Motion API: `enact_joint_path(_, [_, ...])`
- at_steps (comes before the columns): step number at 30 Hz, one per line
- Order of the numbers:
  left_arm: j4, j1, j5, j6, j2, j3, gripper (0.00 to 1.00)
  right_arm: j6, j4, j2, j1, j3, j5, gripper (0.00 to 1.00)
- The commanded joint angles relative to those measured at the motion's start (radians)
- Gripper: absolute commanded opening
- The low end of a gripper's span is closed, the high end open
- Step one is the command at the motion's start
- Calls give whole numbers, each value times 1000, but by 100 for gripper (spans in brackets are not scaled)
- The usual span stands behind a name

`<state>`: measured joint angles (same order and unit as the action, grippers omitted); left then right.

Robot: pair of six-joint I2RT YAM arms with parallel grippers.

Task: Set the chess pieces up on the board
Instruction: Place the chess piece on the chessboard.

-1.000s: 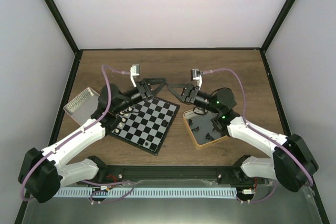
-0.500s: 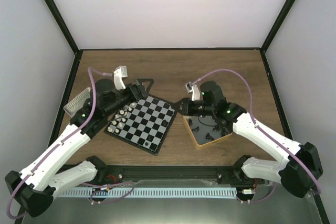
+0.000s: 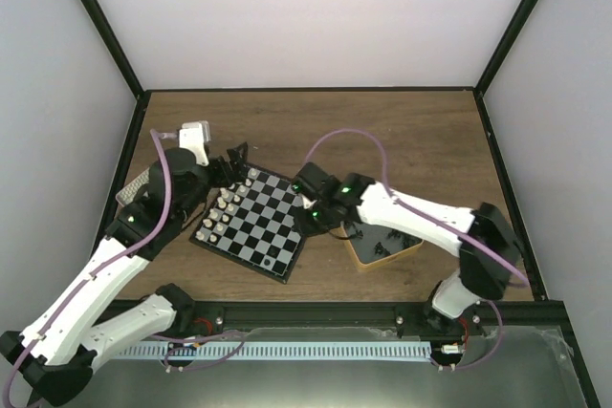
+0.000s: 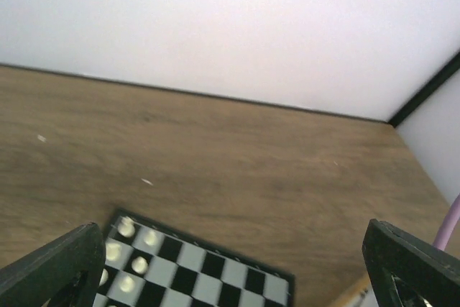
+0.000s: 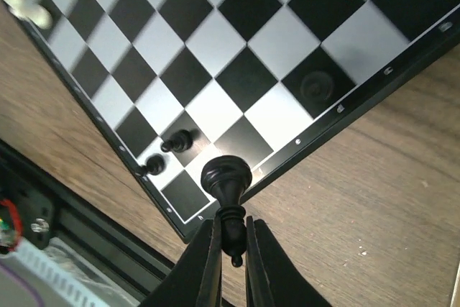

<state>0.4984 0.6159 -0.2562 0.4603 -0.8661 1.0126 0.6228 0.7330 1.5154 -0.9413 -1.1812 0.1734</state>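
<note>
Top external view showed a brown wooden table [image 3: 402, 131] boxed in by white walls and black corner posts, its far half plain wood. At the left edge a silver tin [image 3: 134, 190] lay partly hidden under the left arm. The left gripper [image 3: 237, 161] hung beside the board's far corner, jaws spread wide and gripping nothing; in the left wrist view its fingers [image 4: 50, 267] stood at either side of the frame. The board [image 3: 277, 212] sat mid-table, turned diamond-wise, with cream-white chess pieces [image 3: 224, 209] crowded along its left rows and the middle squares open. Two black pieces [image 5: 178, 139] stood near its nearest corner. The right gripper [image 5: 231, 239] hovered at the board's right border, jaws clamped on the top of a black chess piece [image 5: 226, 176]. Just right of the board lay a gold-rimmed tin [image 3: 382, 253], partly under the right arm. Bare wood ran from there to the right wall.
</note>
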Motion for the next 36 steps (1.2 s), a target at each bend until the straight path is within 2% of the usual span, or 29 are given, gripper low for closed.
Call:
enact_joint_path(1, [-100,-2,-216,-150,55,13,100,-46,170,132,-62,-122,-82,1])
enact_joint_path(6, [-254,-2,-245,-225,157,-94,100,-96,191,273,-77,-229,-67,1])
enact_joint_path(10, [-313,-2,-240,-241,195,-148,100,-122,236,360,-77,-301,-89,1])
enact_joint_path(17, [-301,-2,-386,-192,235,-169,100,-184,290,408,-77,-346,-42,3])
enact_joint_path(29, [-317,-3,-417,-189,279,-202,100,-199,290,442,-81,-355,-9,4])
enact_joint_path(36, [-312,-2,-416,-184,279,-202,100,-190,290,444,-85,-351,-27,9])
